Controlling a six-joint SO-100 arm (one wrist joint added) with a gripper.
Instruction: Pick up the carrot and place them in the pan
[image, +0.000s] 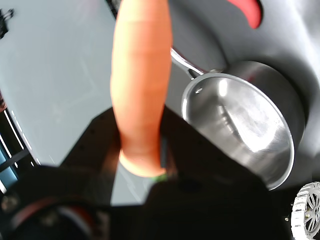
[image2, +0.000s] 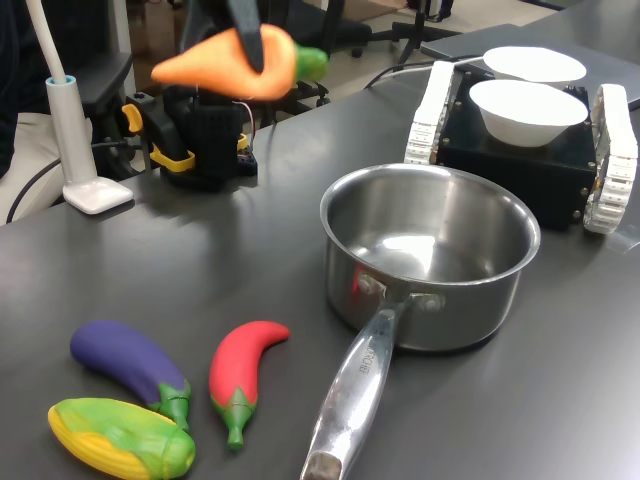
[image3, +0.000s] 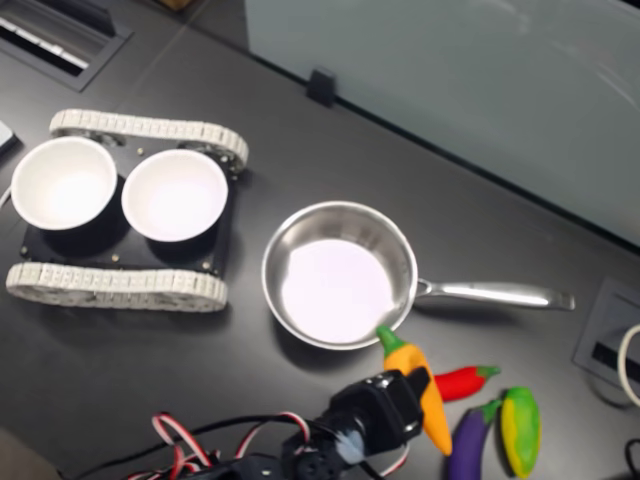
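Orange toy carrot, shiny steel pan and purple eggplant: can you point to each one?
Orange toy carrot (image2: 225, 65), first exterior view, middle of its orange body, held up in the air.
Shiny steel pan (image2: 430, 300), first exterior view, on its outer front wall.
Purple toy eggplant (image2: 120, 355), first exterior view, on its purple body.

Count on and above the desk (image2: 200, 260): one carrot (image2: 225, 65), one stainless-steel pan (image2: 430, 250), two white bowls (image2: 527, 110) (image2: 533, 63), one red chili pepper (image2: 243, 365), one purple eggplant (image2: 125, 360), one corn cob (image2: 120, 438). One tracked black platform (image3: 120, 230), apparently a single unit, though partly covered.
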